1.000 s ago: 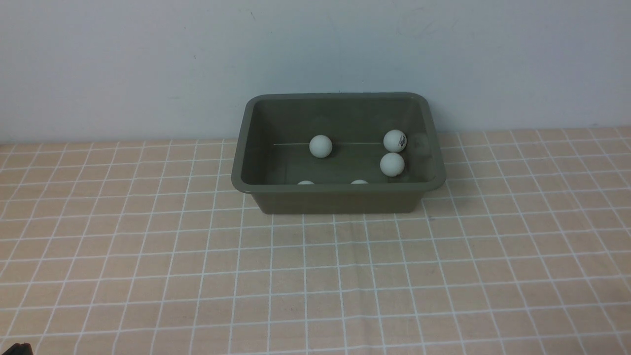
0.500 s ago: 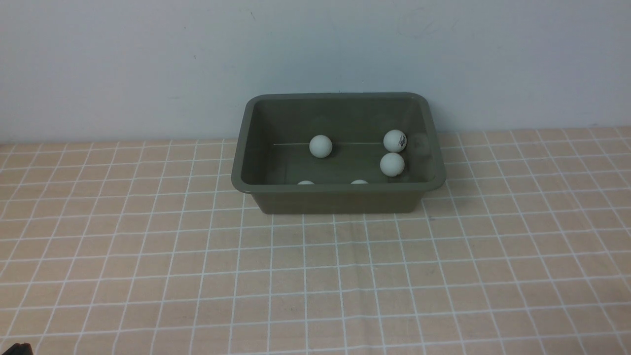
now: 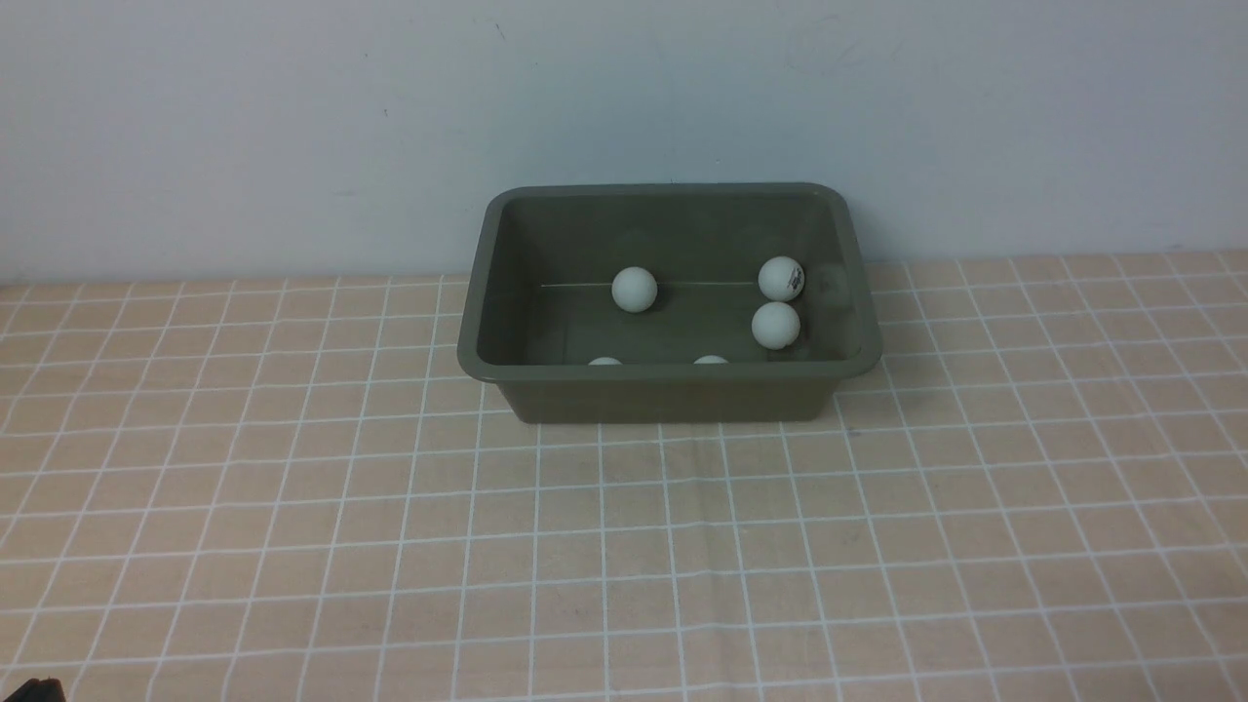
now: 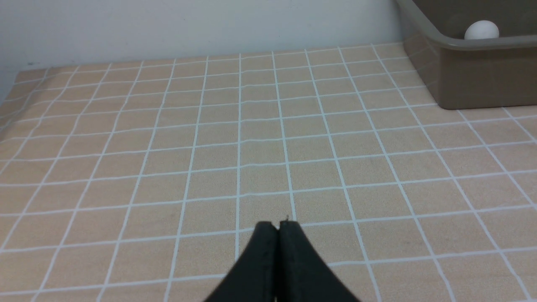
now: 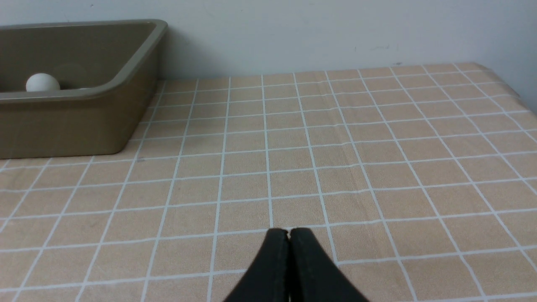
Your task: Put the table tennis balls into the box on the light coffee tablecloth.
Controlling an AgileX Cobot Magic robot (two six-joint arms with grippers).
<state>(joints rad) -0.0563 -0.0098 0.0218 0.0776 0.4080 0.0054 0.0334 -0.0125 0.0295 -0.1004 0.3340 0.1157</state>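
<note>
The olive-green box (image 3: 671, 390) stands at the back middle of the light coffee tablecloth (image 3: 624, 546), against the wall. Several white table tennis balls lie inside it: one near the back left (image 3: 635, 290), two at the right (image 3: 781, 279) (image 3: 776, 325), and two mostly hidden behind the front wall (image 3: 604, 361) (image 3: 711, 360). My left gripper (image 4: 278, 225) is shut and empty above bare cloth, with the box (image 4: 474, 71) and a ball (image 4: 481, 30) far off. My right gripper (image 5: 288, 231) is also shut and empty; the box (image 5: 79, 117) and a ball (image 5: 42, 82) lie far from it.
A pale wall (image 3: 624, 97) rises right behind the box. The cloth's far right corner (image 5: 482, 67) shows in the right wrist view. A dark bit of the robot (image 3: 29, 690) sits at the front view's bottom left corner.
</note>
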